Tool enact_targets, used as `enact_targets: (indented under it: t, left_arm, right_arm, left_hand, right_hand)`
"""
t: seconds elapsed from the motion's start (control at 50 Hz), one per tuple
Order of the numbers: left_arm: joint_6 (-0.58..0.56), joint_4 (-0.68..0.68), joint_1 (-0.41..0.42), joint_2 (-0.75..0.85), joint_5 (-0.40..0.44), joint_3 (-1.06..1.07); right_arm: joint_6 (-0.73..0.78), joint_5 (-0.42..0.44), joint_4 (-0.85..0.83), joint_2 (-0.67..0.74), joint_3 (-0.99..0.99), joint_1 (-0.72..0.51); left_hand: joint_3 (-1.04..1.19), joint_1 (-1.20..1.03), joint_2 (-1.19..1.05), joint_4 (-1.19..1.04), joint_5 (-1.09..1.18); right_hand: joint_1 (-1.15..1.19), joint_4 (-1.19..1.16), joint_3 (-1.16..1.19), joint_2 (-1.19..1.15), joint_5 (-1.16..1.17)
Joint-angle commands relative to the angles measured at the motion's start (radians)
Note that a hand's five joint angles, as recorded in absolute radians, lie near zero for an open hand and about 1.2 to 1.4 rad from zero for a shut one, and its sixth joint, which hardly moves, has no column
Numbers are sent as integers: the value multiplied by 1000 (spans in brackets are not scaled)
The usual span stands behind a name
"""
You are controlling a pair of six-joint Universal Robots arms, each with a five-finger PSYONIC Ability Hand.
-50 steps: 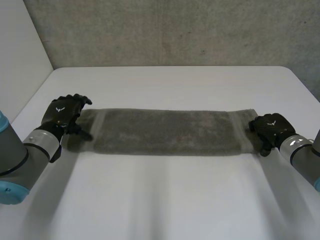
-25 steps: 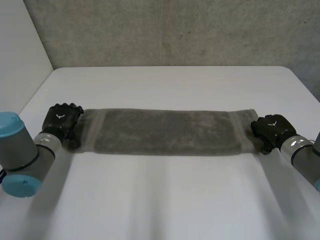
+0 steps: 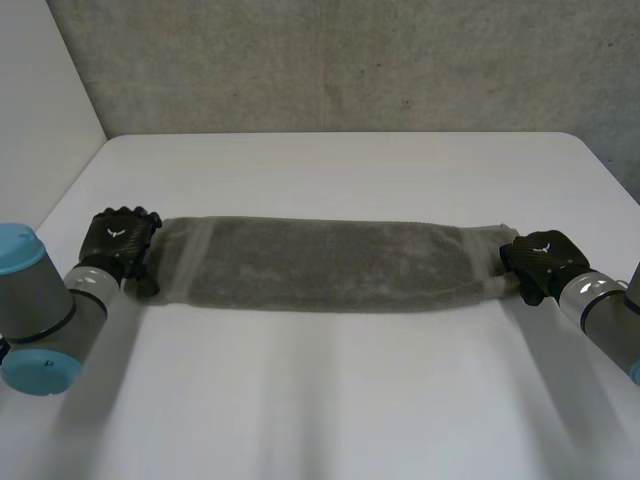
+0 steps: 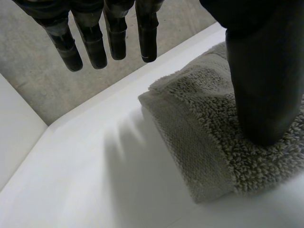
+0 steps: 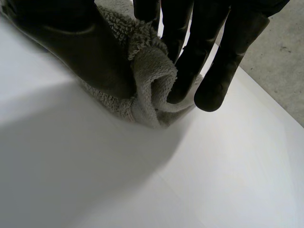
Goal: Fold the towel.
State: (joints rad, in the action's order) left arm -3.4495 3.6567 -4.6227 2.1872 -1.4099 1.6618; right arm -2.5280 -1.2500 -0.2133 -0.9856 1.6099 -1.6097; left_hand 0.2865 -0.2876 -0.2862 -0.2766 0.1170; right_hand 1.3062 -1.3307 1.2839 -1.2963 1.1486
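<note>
We count one long grey terry towel [image 3: 330, 265], flat on the white worktop [image 3: 340, 165], long axis 9 to 3 o'clock. Our left hand [image 3: 120, 240] is at its 9 o'clock end, fingers straight, thumb merely resting on top. Our right hand [image 3: 540, 258] pinches the 3 o'clock end.

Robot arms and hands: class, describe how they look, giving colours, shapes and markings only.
The left arm and right arm are thick grey tubes; the left one carries round light-blue caps. The left hand and right hand are black, each with a small white mark on its back.
</note>
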Motion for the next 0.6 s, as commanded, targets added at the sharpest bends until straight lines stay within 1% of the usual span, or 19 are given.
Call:
enact_targets:
  t: [0.02, 0.18, 0.22, 0.24, 0.3, 0.32, 0.34, 0.38, 0.4, 0.42, 0.46, 0.48, 0.52, 0.54, 0.58, 0.6]
  left_arm:
    - [6, -3, -5, -26, -11, 18]
    - [12, -12, -22, -67, -23, 29]
    - [12, -13, -28, -82, -26, 36]
    - [12, -13, -28, -83, -26, 36]
    - [13, -13, -27, -95, -26, 42]
    - [13, -13, -27, -101, -26, 47]
    - [13, -13, -27, -107, -26, 52]
    - [15, -13, -27, -113, -27, 55]
    - [15, -13, -25, -119, -27, 59]
    - [15, -13, -25, -119, -27, 59]
    - [15, -13, -19, -125, -27, 62]
    - [15, -13, -19, -126, -27, 62]
    - [16, -13, -13, -127, -27, 64]
    - [16, -13, -13, -127, -27, 64]
    - [16, -13, -11, -127, -27, 64]
    - [16, -13, -11, -127, -27, 64]
  right_arm:
    - [0, 1, 0, -5, -1, 7]
    - [12, 0, 25, -19, -4, 67]
    - [29, 3, 44, -36, -13, 137]
    - [29, 3, 45, -36, -13, 137]
    - [131, 10, 84, -57, -53, 255]
    - [132, 11, 84, -58, -53, 255]
    - [170, 7, 98, -64, -82, 281]
    - [198, 14, 123, -68, -115, 295]
    - [216, 14, 150, -70, -160, 294]
    - [216, 14, 150, -70, -160, 294]
    - [201, 4, 218, -82, -272, 275]
    - [201, 4, 218, -82, -272, 275]
    - [157, -5, 287, -114, -384, 220]
    - [156, -5, 287, -114, -384, 220]
    - [94, -20, 322, -131, -483, 93]
    - [94, -20, 322, -131, -484, 93]
  left_hand:
    - [-32, 33, 32, 22, -37]
    - [-85, 86, 84, 75, -90]
    - [-91, 92, 90, 81, -96]
    - [-91, 92, 90, 81, -96]
    - [-94, 95, 93, 84, -99]
    - [-94, 95, 93, 84, -99]
    - [-94, 95, 93, 84, -99]
    - [-94, 95, 93, 84, -99]
    - [-96, 98, 96, 87, -101]
    - [-96, 98, 96, 87, -101]
    - [-96, 98, 96, 87, -101]
    - [-96, 98, 96, 87, -101]
    - [-96, 98, 96, 87, -101]
    - [-96, 98, 96, 87, -101]
    - [-96, 98, 96, 87, -101]
    - [-96, 98, 96, 87, -101]
  right_hand:
    - [90, -66, 112, -100, 73]
    - [90, -66, 112, -100, 73]
    - [90, -66, 112, -100, 73]
    - [90, -66, 112, -100, 73]
    - [90, -66, 112, -100, 73]
    - [90, -66, 112, -100, 73]
    - [90, -66, 112, -100, 73]
    - [90, -66, 112, -100, 73]
    - [90, -66, 112, -100, 73]
    - [90, -66, 112, -100, 73]
    - [90, -66, 112, -100, 73]
    - [90, -66, 112, -100, 73]
    - [90, -66, 112, -100, 73]
    - [90, -66, 112, -100, 73]
    - [90, -66, 112, -100, 73]
    - [90, -66, 112, -100, 73]
